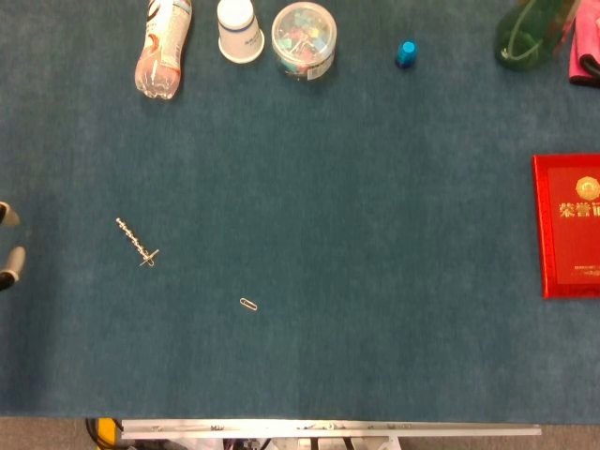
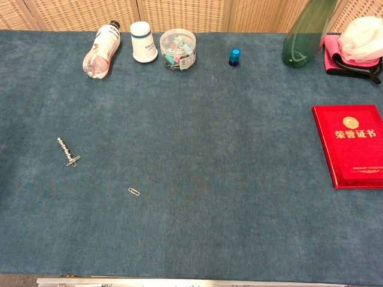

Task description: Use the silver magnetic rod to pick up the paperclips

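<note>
One paperclip point(image 1: 248, 304) lies alone at four o'clock of the silver magnetic rod point(image 1: 136, 242); left hand point(image 1: 8, 246) shows only fingertips, grip unclear, holding nothing visible.

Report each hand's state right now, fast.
Left hand: only fingertips show at the head view's left edge, away from the magnetic rod; open or closed cannot be told.
Right hand: not in either view.
</note>
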`<state>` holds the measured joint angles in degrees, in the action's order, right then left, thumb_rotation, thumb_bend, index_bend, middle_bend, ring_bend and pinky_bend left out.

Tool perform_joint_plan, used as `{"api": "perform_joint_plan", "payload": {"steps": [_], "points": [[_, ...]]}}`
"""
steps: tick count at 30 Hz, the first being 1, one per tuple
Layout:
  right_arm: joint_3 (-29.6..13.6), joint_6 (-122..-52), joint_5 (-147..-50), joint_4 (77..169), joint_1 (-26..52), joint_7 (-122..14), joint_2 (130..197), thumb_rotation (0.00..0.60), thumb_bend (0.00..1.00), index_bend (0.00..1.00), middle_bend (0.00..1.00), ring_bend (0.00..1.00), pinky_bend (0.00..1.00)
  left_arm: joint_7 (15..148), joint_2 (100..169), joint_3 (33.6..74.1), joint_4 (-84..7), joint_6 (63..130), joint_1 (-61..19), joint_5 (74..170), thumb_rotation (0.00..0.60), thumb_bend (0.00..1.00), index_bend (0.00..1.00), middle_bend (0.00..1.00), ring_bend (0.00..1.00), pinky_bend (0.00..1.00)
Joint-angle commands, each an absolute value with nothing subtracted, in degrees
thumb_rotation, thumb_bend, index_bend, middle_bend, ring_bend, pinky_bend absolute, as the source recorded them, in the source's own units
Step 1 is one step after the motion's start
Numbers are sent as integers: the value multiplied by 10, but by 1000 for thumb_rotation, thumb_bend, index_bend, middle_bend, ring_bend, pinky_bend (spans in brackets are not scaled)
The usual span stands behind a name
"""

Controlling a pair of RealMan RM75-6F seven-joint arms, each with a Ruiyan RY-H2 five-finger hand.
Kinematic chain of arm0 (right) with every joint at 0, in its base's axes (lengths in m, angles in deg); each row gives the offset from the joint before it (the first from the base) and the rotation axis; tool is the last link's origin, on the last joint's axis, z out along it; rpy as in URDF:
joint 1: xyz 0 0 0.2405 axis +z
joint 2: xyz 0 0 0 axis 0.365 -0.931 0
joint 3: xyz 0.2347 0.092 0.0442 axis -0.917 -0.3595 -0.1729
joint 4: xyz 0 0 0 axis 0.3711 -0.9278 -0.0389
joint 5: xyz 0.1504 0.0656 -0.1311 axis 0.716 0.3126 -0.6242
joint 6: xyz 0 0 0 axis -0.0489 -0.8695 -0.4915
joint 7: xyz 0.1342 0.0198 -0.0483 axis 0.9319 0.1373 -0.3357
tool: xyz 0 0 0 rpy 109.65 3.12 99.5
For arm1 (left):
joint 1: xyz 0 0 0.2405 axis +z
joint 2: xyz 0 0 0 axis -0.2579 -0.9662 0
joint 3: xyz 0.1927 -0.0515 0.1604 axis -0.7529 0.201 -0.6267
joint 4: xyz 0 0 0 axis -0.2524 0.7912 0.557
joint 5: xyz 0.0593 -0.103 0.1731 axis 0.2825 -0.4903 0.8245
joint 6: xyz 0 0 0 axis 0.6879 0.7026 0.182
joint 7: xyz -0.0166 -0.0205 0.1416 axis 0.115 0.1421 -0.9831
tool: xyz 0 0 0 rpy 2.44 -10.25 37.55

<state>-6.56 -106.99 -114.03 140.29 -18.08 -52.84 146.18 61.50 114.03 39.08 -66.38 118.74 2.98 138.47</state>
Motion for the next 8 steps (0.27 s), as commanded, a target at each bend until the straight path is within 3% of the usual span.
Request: {"api": "perform_joint_plan", "payload": {"steps": [1,8], "points": [[-67,-1063,-1135,1401,-177,-531,1463,600,142,269,220,161,288,637,1132,401,-654,1171,35,1381,600,323,412,0,0,47],[-62,-1055,-1139,1403,-174,-529,1461,600,142,269,220,161,288,631,1139,406,-648,1142,36,1378,600,323,415,0,0,47]]}}
